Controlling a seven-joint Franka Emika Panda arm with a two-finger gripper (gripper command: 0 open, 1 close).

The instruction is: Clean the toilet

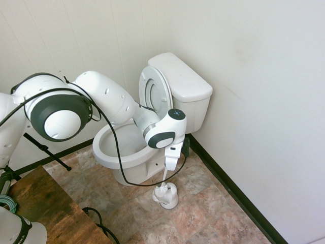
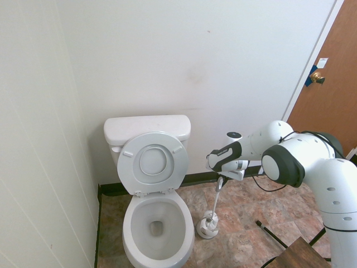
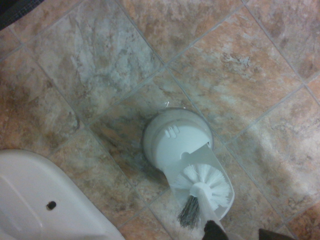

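Observation:
The white toilet [image 1: 119,152] stands against the wall with its seat and lid [image 2: 153,162] raised and its bowl [image 2: 158,222] open. On the floor beside it is a small white brush holder [image 1: 166,196], also visible from the other side [image 2: 207,226]. A thin white brush handle [image 2: 215,196] rises from it. My gripper [image 1: 170,163] hangs straight above the holder, shut on the top of that handle. In the wrist view the bristle head [image 3: 202,181] sits in the tilted-out front of the holder [image 3: 175,136].
The tank [image 1: 183,84] backs onto the wall, with a dark baseboard [image 1: 233,195] along the floor. A wooden table corner [image 1: 45,206] is at the near left. A brown door [image 2: 329,78] stands to the right. The tiled floor [image 3: 100,65] surrounds the holder.

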